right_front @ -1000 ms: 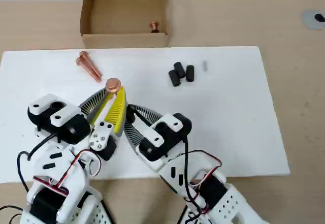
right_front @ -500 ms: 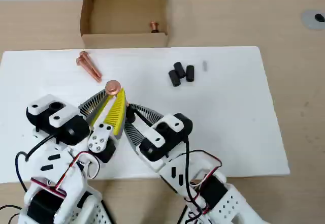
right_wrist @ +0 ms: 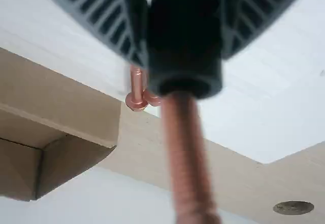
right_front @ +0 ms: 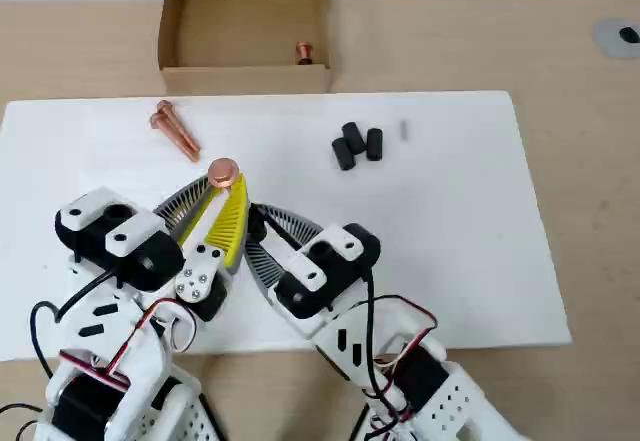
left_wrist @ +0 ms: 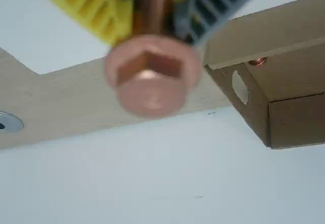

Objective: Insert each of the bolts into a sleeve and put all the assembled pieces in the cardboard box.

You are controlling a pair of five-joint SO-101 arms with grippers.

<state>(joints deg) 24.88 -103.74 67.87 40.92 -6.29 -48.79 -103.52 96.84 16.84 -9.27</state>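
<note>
At lower left of the high view, over the white sheet (right_front: 450, 241) on the table (right_front: 585, 161), the left arm (right_front: 110, 236) and right arm (right_front: 320, 266) meet tip to tip.

Cardboard box (right_front: 172, 21) sits at upper left, well apart from them. One copper piece (right_front: 304, 53) lies in its lower right corner.

Left jaws are closed on a bolt (right_front: 224, 171), hex head clear of the tips. Right jaws are closed on a black sleeve (right_wrist: 184, 46). A copper shank runs out of its end, so the bolt looks at least partly in.

Two loose bolts (right_front: 175, 129) lie at the sheet's upper left, three spare sleeves (right_front: 357, 145) near centre.

Risks:
- Both arms hold one assembly, so sideways drift by either would cock or bind the shank.
- If seating is shallow, an early release by the left jaws could let the bolt slide out.
- The crowded jaws may clash.
</note>
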